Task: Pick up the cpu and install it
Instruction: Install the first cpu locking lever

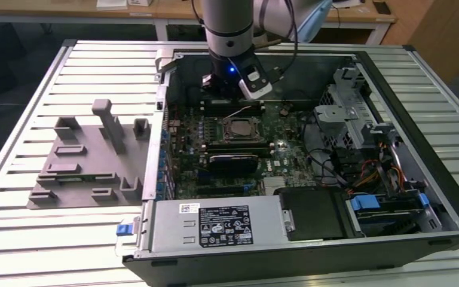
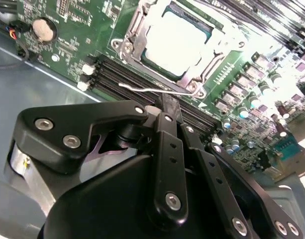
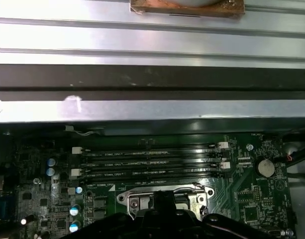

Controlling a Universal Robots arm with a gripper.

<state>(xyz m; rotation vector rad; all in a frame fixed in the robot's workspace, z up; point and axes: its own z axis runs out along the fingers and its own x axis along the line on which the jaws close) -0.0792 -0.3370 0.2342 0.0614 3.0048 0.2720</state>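
The cpu (image 1: 236,128) lies flat in its socket in the middle of the green motherboard (image 1: 285,158), silvery top up. In the second wrist view the cpu (image 2: 177,42) sits inside the metal socket frame (image 2: 130,47). My gripper (image 1: 228,98) hangs just behind the socket, over the memory slots (image 2: 117,74). Its black fingers (image 2: 168,112) are pressed together, their tips beside the thin wire socket lever (image 2: 142,89). Nothing shows between them. In the first wrist view the gripper (image 3: 162,201) covers most of the socket frame (image 3: 135,199).
The open computer case (image 1: 421,149) lies on a slatted metal table (image 1: 22,239). A grey plastic fixture tray (image 1: 86,161) stands at the exterior view's left. The power supply (image 1: 213,224) fills the case's near side, drive bays and cables (image 1: 365,155) the right. A black block (image 1: 233,160) sits beside the socket.
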